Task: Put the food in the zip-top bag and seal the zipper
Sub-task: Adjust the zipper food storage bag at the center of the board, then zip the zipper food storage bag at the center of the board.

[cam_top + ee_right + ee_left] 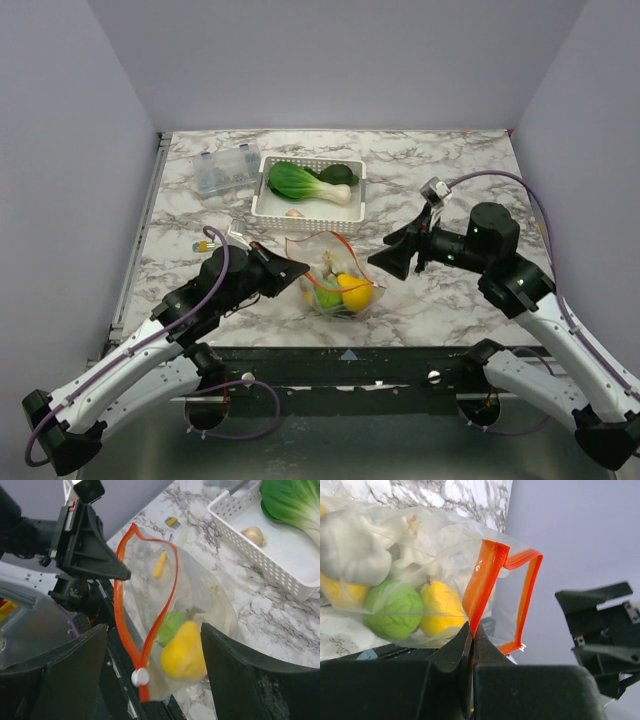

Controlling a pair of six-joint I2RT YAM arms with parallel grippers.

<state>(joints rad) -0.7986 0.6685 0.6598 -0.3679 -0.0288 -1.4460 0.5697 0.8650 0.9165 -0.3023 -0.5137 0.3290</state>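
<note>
The clear zip-top bag point(338, 282) lies near the table's front edge and holds a yellow fruit point(353, 292), a green one point(326, 297) and pale pieces. Its red-orange zipper point(120, 590) gapes open in a loop, with a white slider point(140, 676) at the near end. My left gripper point(298, 268) is shut on the zipper strip point(479, 592) at the bag's left side. My right gripper point(384, 256) is open just right of the bag; in its wrist view point(152, 677) the slider and the yellow fruit point(184, 652) lie between its fingers, untouched. More food sits in the basket.
A white slotted basket point(262, 200) behind the bag holds a bok choy point(300, 182), a dark green piece point(340, 174) and a small pale bulb point(294, 212). A clear compartment box point(225, 172) stands to its left. A small yellow-handled tool point(203, 243) lies near my left arm.
</note>
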